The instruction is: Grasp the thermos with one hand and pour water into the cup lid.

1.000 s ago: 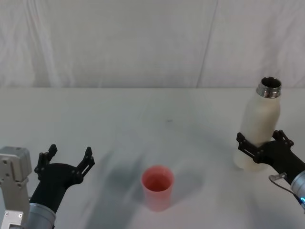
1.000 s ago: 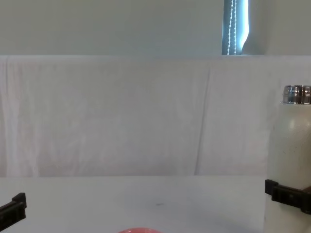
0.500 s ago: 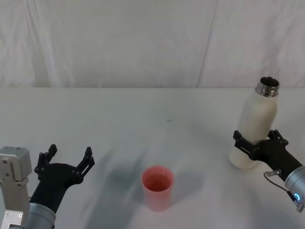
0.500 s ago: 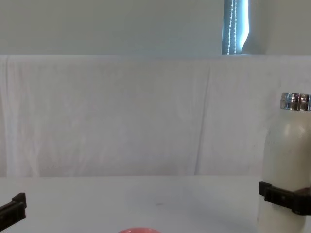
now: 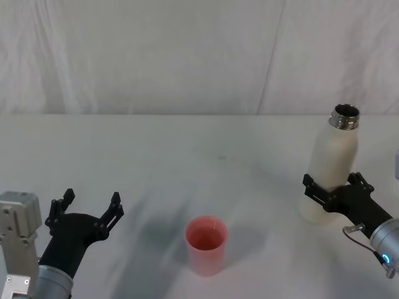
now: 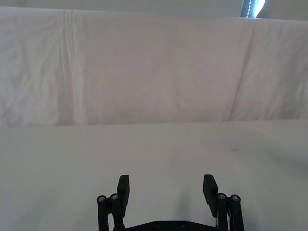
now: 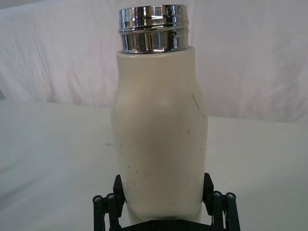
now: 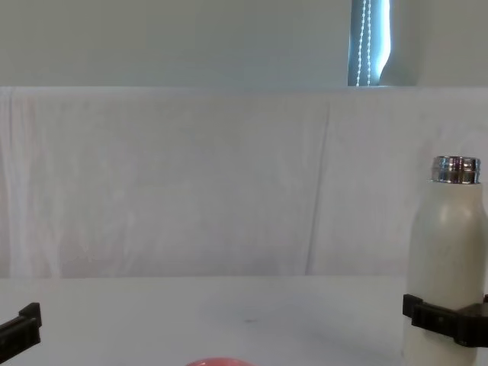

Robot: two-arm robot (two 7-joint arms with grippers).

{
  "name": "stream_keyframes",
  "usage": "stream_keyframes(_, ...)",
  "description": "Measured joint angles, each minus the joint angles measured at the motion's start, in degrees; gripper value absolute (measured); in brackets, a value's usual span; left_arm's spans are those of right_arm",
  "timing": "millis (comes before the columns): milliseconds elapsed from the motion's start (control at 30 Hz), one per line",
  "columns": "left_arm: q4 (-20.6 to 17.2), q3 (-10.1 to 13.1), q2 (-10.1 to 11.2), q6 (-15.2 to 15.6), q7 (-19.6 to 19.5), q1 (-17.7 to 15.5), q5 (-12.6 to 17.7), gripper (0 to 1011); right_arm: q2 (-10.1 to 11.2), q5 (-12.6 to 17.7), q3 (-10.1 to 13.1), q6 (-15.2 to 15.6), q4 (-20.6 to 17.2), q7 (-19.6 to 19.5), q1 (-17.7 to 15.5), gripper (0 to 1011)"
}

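Now right gripper [image 5: 331, 192] clamped around lower body of upright thermos [image 5: 330, 163]; left gripper [image 5: 87, 208] spread, idle.

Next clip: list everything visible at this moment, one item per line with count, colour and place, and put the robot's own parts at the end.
thermos: one, cream-white with an open shiny steel neck, upright at the table's right side, held low on its body.
cup lid: one, pink-red, open side up, near the front middle of the table, apart from the thermos and both grippers.
table: one, white, cloth-covered, under everything.
backdrop cloth: one, white, hanging behind the table.
right gripper: one, black, shut on the thermos's lower body.
left gripper: one, black, open, holding nothing, at the front left, left of the cup lid.
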Motion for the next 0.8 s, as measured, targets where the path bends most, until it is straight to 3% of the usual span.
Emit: stream_keyframes(800,0.00,0.00,0.00,0.00,0.00,0.00,0.00,1001,0.29,0.05,-0.49,0.03,0.19,-0.18,0.18,962)
